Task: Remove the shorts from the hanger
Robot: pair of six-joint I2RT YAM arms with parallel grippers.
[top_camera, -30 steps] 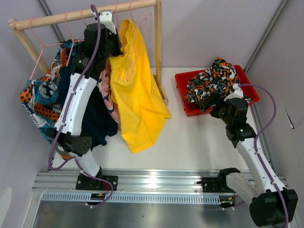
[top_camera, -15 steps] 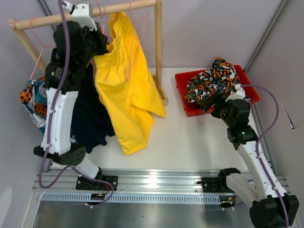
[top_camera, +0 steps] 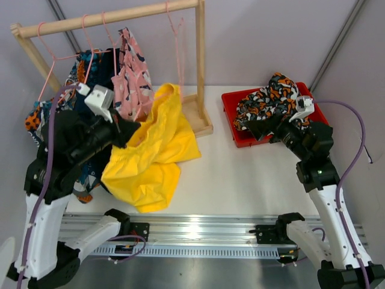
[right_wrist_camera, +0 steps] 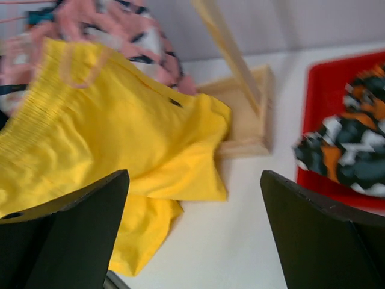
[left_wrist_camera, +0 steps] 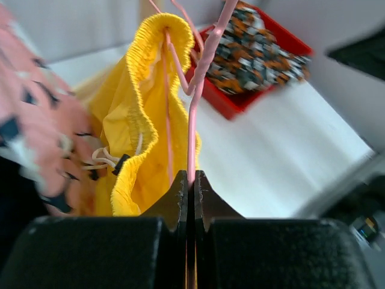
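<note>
Pink hanger (left_wrist_camera: 203,63) in the left tool (left_wrist_camera: 191,183): your left tool is clamped tight on the hanger's thin wire, with the two fingers meeting and no gap between them.
Yellow shorts (left_wrist_camera: 129,120) on that hanger: the gathered waistband loops over the wire just beyond the fingers, and a white drawstring hangs on the outside.
Yellow shorts, overhead: you see them slumped in front of the left arm, top edge up near the rack's right post and lower folds hanging above the worktop (top_camera: 240,174).
Hook of the held hanger: you cannot tell from these views whether it sits on the rail.
Wooden rail (top_camera: 108,17): it runs across the top left, above the left arm.
Pink patterned shorts (top_camera: 132,78): they hang from the rail, just behind and touching the yellow cloth.
Blue-orange-white shorts (top_camera: 41,117): they hang at the rail's left end, partly hidden by your left arm.
Right tool (right_wrist_camera: 194,180): its fingers stand spread wide with nothing between them, and it hovers above the worktop, facing the yellow shorts and the rack's wooden foot.
Red bin (top_camera: 319,117): it sits on the worktop's right side, just beside the right tool.
Orange-black patterned shorts (top_camera: 271,99): they lie bunched inside the red bin.
</note>
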